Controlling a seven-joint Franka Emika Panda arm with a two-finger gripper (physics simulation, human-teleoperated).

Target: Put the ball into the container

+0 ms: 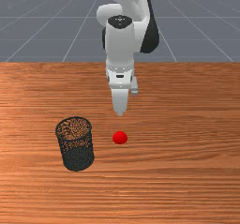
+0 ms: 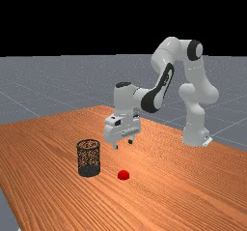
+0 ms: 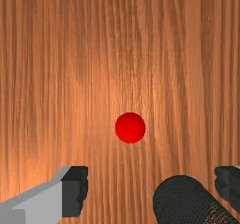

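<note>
From where I stand, the pincer (image 2: 123,144) hangs open and empty. About straight below it, apart, the red ball (image 2: 123,175) lies on the bench (image 1: 187,181); being round, it has no long axis and points nowhere. Farther out, to the pincer's side at the front view's left, stands the upright wire-mesh bin (image 1: 77,158).

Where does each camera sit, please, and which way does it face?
Front view: across the table, facing the arm from the front and looking down; the arm, cut off at the top edge, and its end effector show.
Far view: farther off, looking across the table; the whole arm shows, reaching from right of the middle toward the left.
Wrist view: on the end effector, looking down past two open fingers at the bottom edge.
The front and far views share the arm, red ball and mesh container.
</note>
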